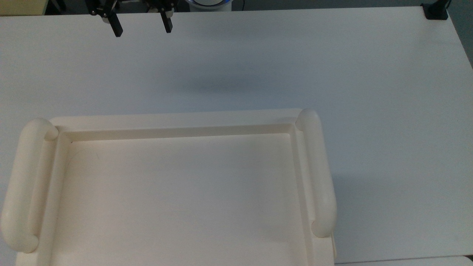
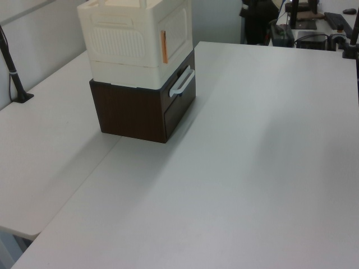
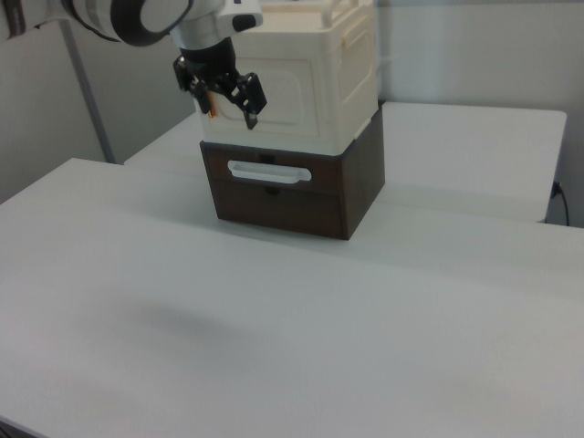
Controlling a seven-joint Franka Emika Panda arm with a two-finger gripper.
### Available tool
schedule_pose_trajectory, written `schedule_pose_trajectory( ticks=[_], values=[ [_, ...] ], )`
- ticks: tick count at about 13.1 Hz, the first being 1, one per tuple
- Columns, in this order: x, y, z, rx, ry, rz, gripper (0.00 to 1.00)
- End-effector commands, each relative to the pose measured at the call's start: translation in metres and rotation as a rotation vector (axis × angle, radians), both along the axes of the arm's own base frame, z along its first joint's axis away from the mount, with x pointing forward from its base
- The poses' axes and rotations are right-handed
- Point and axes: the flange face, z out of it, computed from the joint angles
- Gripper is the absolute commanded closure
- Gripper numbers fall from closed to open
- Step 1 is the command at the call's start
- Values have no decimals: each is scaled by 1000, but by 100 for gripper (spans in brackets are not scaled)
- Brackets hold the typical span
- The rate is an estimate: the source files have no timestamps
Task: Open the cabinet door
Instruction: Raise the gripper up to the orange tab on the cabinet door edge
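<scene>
The cabinet door [image 3: 278, 91] sits upper middle in the right view, on the cabinet [image 3: 301, 78]. The gripper [image 1: 142, 27] is wide open. The door looks light and stiff; grab its orange edge handle [image 2: 164, 46].

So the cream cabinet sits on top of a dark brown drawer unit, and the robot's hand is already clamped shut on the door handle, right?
Not quite. The cabinet does sit on the brown drawer unit, but the hand is open and holds nothing. The top view shows its two fingers spread apart, well short of the cabinet.
</scene>
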Motion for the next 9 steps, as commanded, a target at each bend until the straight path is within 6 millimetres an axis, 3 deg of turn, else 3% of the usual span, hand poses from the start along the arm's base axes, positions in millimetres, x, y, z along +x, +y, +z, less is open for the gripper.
schedule_pose_trajectory(
  ticks=[1, 4, 9],
  values=[
    [25, 45, 3, 2, -140, 46, 0],
    [48, 93, -11, -21, -202, 48, 0],
    [71, 150, -37, -54, -263, 30, 0]
  ],
)
